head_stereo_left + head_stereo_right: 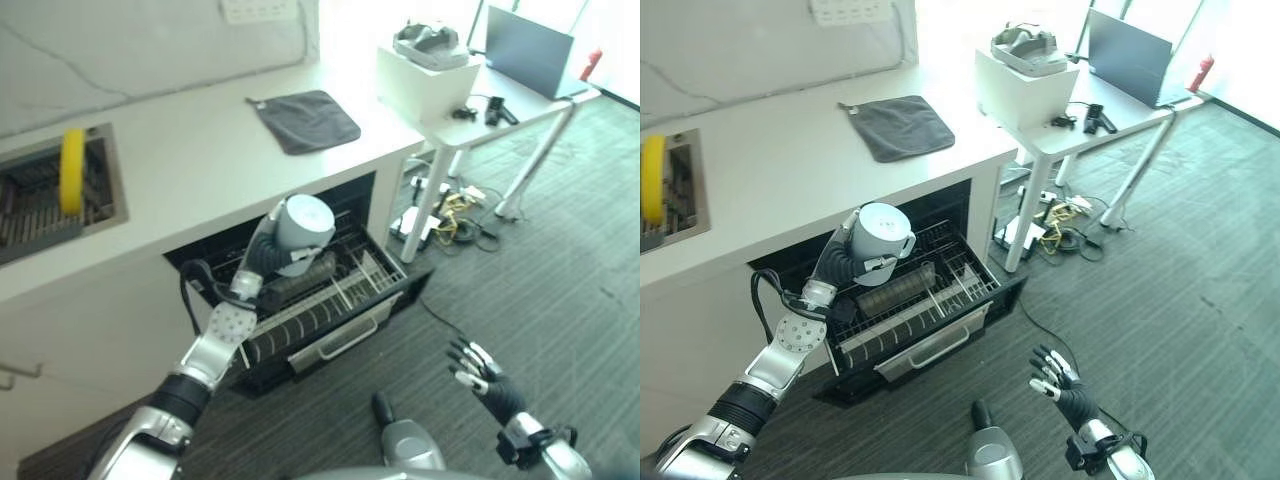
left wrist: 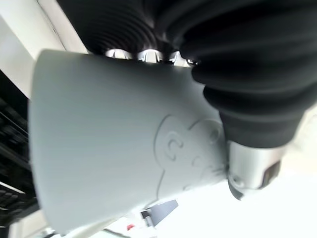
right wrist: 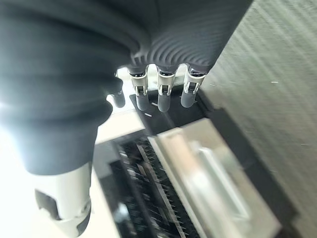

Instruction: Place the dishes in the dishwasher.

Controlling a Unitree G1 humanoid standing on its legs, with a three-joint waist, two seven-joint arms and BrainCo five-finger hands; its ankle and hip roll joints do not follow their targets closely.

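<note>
You have a white bench running across the top of your view, with a sink at 9 o'clock holding a yellow dish upright in its rack, and a grey cloth lying flat at 12 o'clock. Under the bench edge the dishwasher rack is pulled out over dark carpet. Your left robot hand grasps a grey cup, upside down just above the rack's rear. Your right robot hand hangs at 5 o'clock over open carpet, fingers loosely spread, holding nothing. At 2 o'clock a white side table carries a box and a laptop, with cables heaped on the floor beneath it.
</note>
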